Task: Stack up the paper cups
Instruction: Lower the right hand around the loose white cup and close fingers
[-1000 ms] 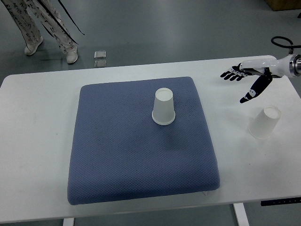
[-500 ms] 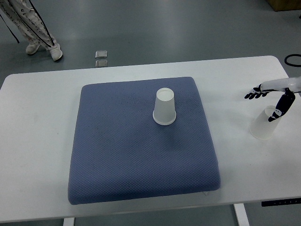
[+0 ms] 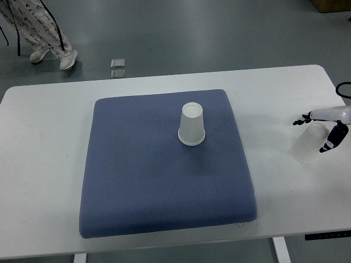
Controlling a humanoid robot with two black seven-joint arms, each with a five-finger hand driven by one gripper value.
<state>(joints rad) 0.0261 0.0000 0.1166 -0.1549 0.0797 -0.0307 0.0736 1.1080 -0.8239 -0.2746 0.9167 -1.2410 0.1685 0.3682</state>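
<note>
We see the right hand (image 3: 323,131) at the right edge, fingers spread around the inverted side cup (image 3: 309,142) on the table (image 3: 44,142), seemingly not yet gripping, likely to carry it onto the centre cup (image 3: 191,125) on the pad (image 3: 142,181).

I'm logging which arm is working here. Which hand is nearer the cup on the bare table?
Right. The right hand is right at the cup on the table, fingers spread around its top; contact is unclear. The left hand is out of view.
</note>
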